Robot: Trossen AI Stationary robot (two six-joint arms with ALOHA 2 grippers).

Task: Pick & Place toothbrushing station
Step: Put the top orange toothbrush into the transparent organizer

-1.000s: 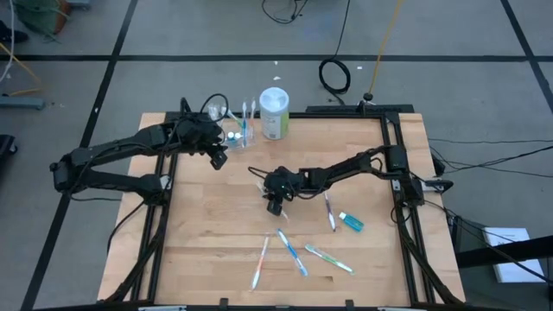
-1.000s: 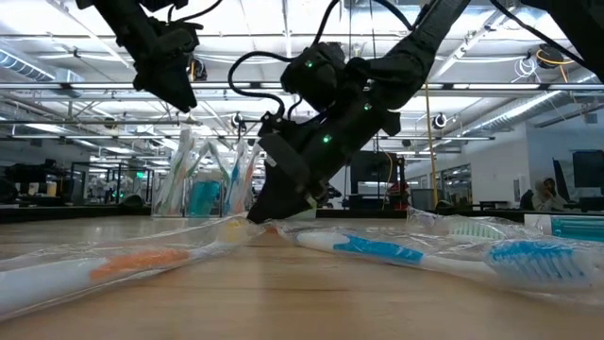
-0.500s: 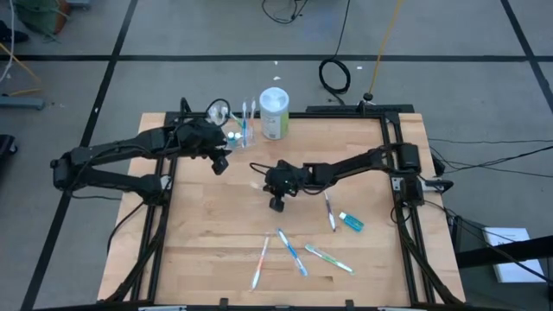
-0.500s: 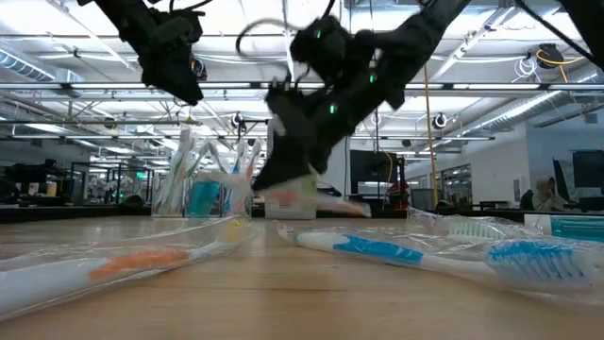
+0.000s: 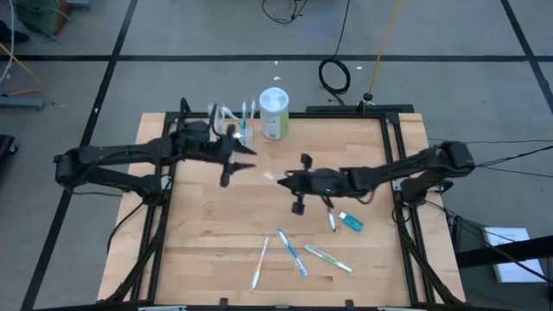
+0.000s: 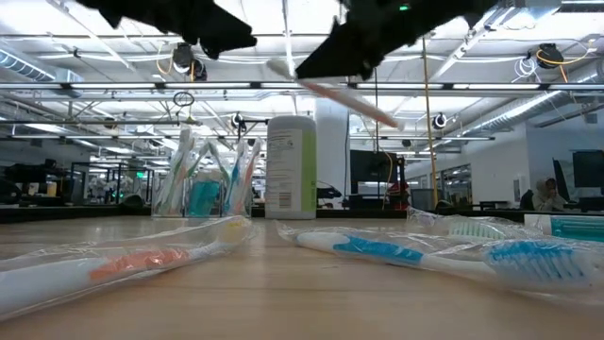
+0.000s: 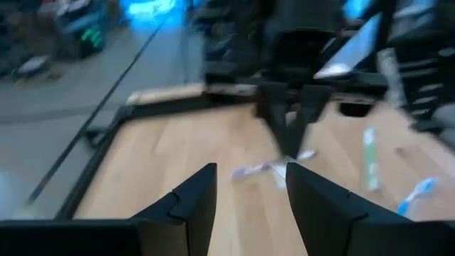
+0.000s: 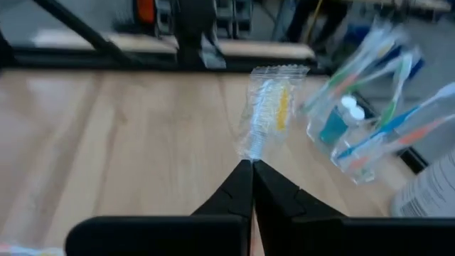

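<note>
My right gripper is shut on a toothbrush in a clear wrapper, held high over the middle of the table; in the low view the toothbrush shows tilted in the air. My left gripper is open and empty, just left of the toothbrush and facing it. The clear cup stands on its base at the far edge with several toothbrushes and a blue tube upright in it. My right gripper pinches the wrapped toothbrush between its two fingers at one end of the wrapper. The fingers lie about level and point toward the table's left. The toothbrush sticks out beyond the fingertips along their line, lifted clear of the table.
A white and green bottle stands right of the cup at the far edge. Several wrapped toothbrushes lie near the table's near edge, one more right of centre, with a small blue tube beside it.
My right gripper has risen from the table with the toothbrush, which was lying on the wood and now hangs clear and high. My left gripper has gone from beside the cup toward the table's middle and turned toward the held toothbrush.
</note>
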